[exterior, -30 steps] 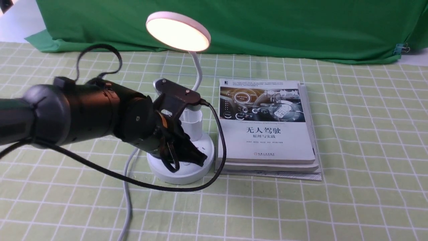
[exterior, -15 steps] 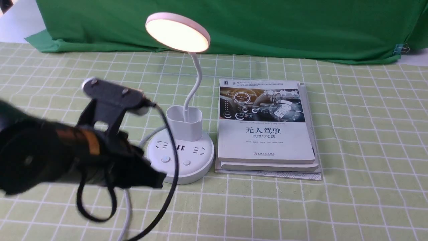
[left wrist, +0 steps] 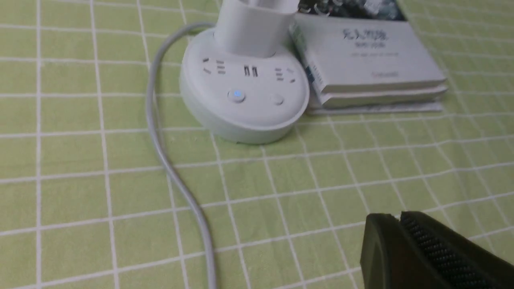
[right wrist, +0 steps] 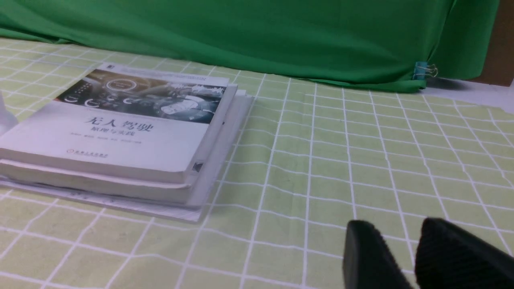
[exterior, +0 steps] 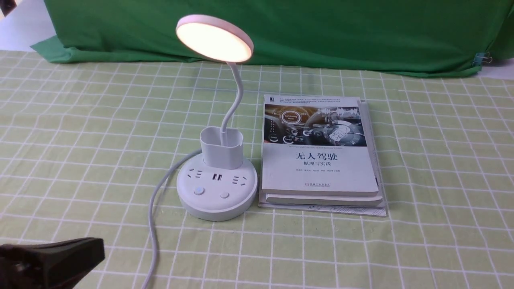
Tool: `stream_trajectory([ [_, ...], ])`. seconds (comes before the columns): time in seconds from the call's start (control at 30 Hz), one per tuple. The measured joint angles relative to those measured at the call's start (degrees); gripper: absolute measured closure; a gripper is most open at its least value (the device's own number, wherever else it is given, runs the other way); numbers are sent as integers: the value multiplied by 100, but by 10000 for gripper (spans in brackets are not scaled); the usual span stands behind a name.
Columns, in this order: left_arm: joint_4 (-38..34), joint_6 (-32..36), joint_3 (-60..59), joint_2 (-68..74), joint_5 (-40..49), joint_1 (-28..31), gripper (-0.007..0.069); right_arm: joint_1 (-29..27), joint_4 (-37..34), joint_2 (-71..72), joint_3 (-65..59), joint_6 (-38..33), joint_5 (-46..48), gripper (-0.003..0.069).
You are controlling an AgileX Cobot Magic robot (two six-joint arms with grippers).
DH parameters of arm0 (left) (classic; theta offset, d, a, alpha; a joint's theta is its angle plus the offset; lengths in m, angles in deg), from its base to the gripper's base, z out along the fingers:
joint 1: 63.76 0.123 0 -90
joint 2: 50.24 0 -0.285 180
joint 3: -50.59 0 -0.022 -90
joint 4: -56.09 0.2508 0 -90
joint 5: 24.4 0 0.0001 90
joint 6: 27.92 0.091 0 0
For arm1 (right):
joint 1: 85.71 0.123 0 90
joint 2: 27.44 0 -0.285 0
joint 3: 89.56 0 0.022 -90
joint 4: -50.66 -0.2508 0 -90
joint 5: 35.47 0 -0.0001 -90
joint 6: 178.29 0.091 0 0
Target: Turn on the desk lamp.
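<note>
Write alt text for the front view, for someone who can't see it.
A white desk lamp glows on a green checked tablecloth, left of stacked books. The dark tip of the left gripper shows at the lower left.

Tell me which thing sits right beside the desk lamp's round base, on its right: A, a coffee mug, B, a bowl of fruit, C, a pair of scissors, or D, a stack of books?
D: the stack of books lies just to the right of the lamp's round base.
</note>
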Motion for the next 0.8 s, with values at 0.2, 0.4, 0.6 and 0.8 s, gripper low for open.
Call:
stream_trajectory([
  [0.2, 131, 0, -25, -1055, 47, 0, 606, 0, 0, 0, 0, 0, 0, 414],
  [0.4, 151, 0, -25, -1318, -94, 0, 606, 0, 0, 0, 0, 0, 0, 414],
  [0.6, 151, 0, -25, -1324, -112, 0, 606, 0, 0, 0, 0, 0, 0, 414],
  [0.8, 478, -2, -25, -1324, -457, 0, 606, 0, 0, 0, 0, 0, 0, 414],
])
